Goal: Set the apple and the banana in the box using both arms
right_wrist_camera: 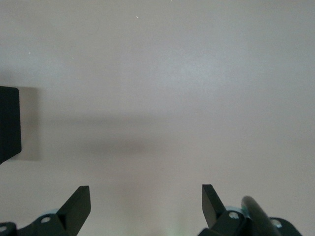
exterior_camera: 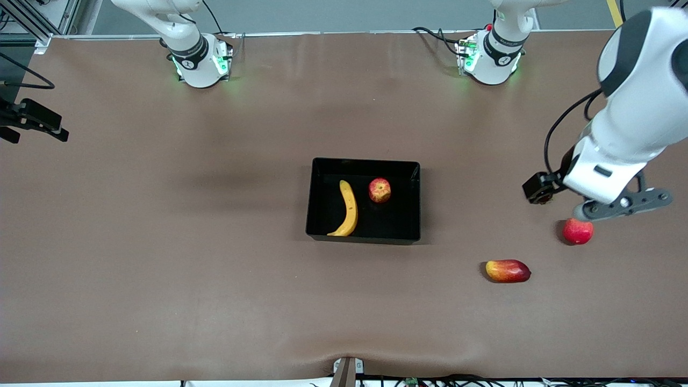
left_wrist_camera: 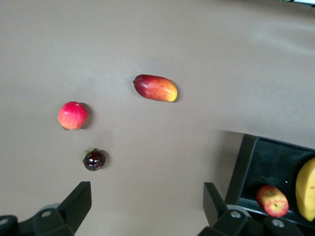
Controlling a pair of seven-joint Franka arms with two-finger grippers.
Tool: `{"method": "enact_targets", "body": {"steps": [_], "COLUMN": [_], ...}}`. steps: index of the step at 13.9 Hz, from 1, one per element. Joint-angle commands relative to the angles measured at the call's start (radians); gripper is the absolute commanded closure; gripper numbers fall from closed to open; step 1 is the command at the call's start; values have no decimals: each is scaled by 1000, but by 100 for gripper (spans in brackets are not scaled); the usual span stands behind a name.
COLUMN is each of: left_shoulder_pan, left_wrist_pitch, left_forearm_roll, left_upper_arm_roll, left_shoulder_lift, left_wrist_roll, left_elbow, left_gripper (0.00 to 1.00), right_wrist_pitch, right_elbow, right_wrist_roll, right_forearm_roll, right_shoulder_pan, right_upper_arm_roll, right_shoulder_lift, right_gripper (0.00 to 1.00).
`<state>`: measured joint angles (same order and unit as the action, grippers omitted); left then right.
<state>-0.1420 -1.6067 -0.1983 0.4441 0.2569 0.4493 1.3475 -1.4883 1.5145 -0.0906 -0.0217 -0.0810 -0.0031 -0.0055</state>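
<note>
The black box sits mid-table. The yellow banana and the small mottled red apple both lie inside it, side by side and apart. The left arm hangs over the left arm's end of the table, above the loose fruits. Its gripper is open and empty over bare table; the left wrist view shows the box wall, the apple and the banana. The right gripper is open and empty over bare table, with a corner of the box at the edge of its view.
An evenly red-pink round fruit and a red-yellow mango-like fruit lie toward the left arm's end. A small dark round fruit lies beside the round fruit. A black device juts in at the right arm's end.
</note>
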Motion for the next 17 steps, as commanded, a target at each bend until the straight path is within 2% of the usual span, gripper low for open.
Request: {"method": "enact_targets", "body": {"steps": [1, 2, 4, 5, 8, 11, 17], "left_shoulder_pan": [-19, 10, 121, 157, 153, 99, 39], "left_wrist_pitch": [4, 4, 7, 8, 7, -5, 2], "left_forearm_roll": [54, 77, 134, 141, 172, 200, 200], "left_upper_arm_roll": [-65, -115, -268, -316, -320, -300, -245], "left_shoulder_lift": [-117, -152, -218, -237, -292, -355, -369], "left_wrist_roll": [-124, -168, -192, -193, -208, -279, -270], "left_elbow": [99, 132, 206, 229, 295, 369, 360], "left_gripper": [0, 0, 0, 0, 0, 0, 0], "right_wrist_pitch": [-1, -3, -1, -1, -3, -4, -4], "right_elbow": [3, 0, -2, -2, -2, -2, -2], "right_wrist_roll": [-9, -9, -9, -9, -9, -9, -9], "right_forearm_roll": [5, 5, 3, 3, 3, 5, 3], "right_shoulder_pan": [-14, -16, -22, -25, -36, -36, -37], "right_upper_arm_roll": [6, 6, 6, 5, 5, 5, 6], "right_shoulder_lift": [-14, -13, -10, -10, -8, -7, -7], "right_gripper": [0, 0, 0, 0, 0, 0, 0]}}
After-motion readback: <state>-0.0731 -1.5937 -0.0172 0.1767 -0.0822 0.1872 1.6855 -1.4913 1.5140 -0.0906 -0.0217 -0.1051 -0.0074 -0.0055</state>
